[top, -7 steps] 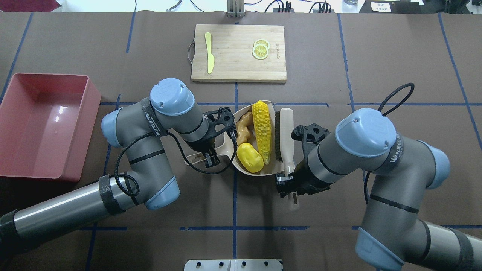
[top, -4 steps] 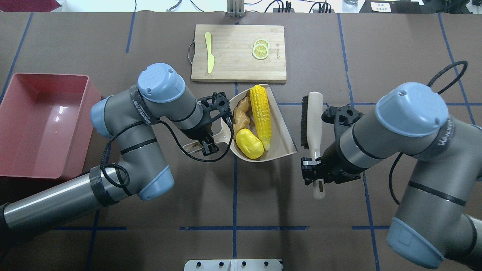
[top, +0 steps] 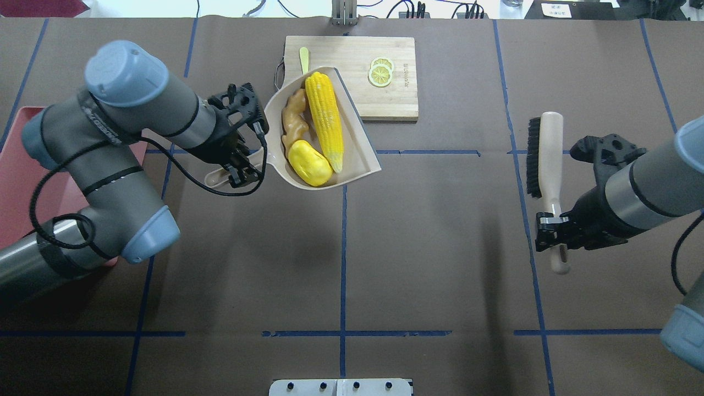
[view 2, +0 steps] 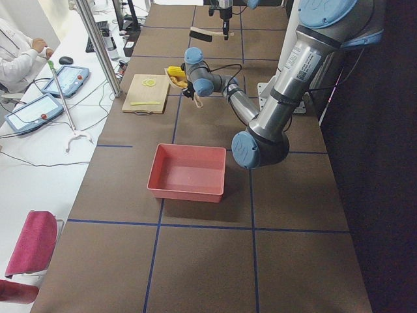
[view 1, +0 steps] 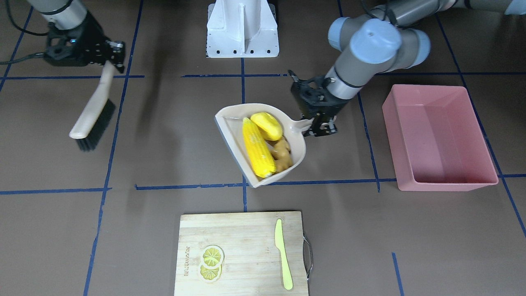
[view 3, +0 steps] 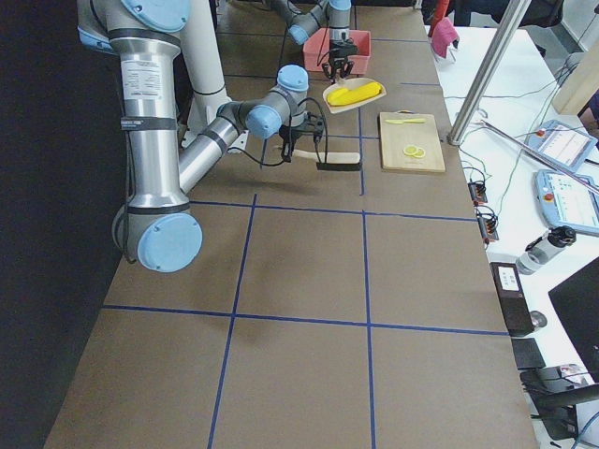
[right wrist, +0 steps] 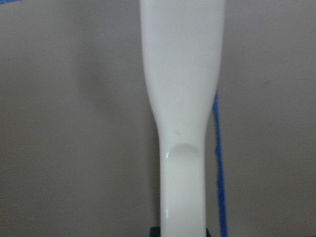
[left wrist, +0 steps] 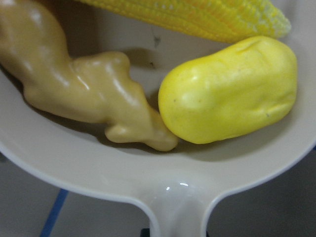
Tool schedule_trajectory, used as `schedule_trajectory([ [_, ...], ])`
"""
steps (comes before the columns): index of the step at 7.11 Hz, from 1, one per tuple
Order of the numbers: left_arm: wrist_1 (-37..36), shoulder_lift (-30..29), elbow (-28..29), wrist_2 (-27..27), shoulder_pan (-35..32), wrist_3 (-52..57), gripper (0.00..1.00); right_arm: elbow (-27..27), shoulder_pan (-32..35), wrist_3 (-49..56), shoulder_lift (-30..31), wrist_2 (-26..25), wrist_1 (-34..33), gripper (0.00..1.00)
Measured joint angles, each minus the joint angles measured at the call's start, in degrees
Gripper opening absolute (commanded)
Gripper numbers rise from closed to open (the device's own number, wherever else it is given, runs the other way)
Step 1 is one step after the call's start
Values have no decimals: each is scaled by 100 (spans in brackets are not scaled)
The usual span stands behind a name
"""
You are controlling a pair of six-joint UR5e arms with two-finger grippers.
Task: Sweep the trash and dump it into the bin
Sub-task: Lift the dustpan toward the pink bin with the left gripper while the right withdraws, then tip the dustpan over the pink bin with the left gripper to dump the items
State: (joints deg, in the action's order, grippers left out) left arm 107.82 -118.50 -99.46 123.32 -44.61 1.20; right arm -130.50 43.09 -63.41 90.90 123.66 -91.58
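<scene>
The beige dustpan (top: 360,157) hangs raised over the table and carries the corn cob (top: 324,121), the yellow potato-like lump (top: 311,170) and the tan ginger root (top: 294,121). My left gripper (top: 236,168) is shut on the dustpan's handle. The left wrist view shows the lump (left wrist: 229,91) touching the ginger (left wrist: 84,94) at the pan's back. The pink bin (view 1: 439,139) stands apart from the pan, on my left; in the overhead view my left arm hides most of it. My right gripper (top: 553,231) is shut on the brush (top: 542,154) handle, far right.
A wooden cutting board (top: 379,99) lies at the far middle with lemon slices (top: 380,71) and a pale knife (view 1: 283,255) on it. The raised dustpan overlaps its near left corner in the overhead view. The robot's white base plate (top: 341,388) is at the near edge.
My left arm has lifted the dustpan with the trash and carried it left and away from me, toward the bin. My right arm has drawn the brush far to the right.
</scene>
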Motion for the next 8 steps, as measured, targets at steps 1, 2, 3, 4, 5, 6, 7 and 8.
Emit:
schedule_trajectory([
  [1,-11,321,-186,245,-408,249,0,-6,287,595,414,-2,18,0],
  [2,-23,650,-295,527,-841,721,0,0,548,1157,793,-5,31,0],
  [3,-30,1063,-341,754,-1348,1471,0,28,808,1754,1203,-7,75,0],
  [4,-42,1433,-332,848,-1785,2303,0,118,1017,2195,1520,-7,220,0],
  [5,-49,1749,-293,877,-2180,3136,0,293,1162,2443,1717,-3,474,0],
  [6,-55,2019,-237,875,-2563,3927,0,483,1243,2545,1828,-1,739,0],
  [7,-58,2242,-137,867,-2934,4663,0,620,1281,2581,1904,0,931,0],
  [8,-59,2384,-11,850,-3245,5232,0,702,1302,2592,1948,0,1041,0],
])
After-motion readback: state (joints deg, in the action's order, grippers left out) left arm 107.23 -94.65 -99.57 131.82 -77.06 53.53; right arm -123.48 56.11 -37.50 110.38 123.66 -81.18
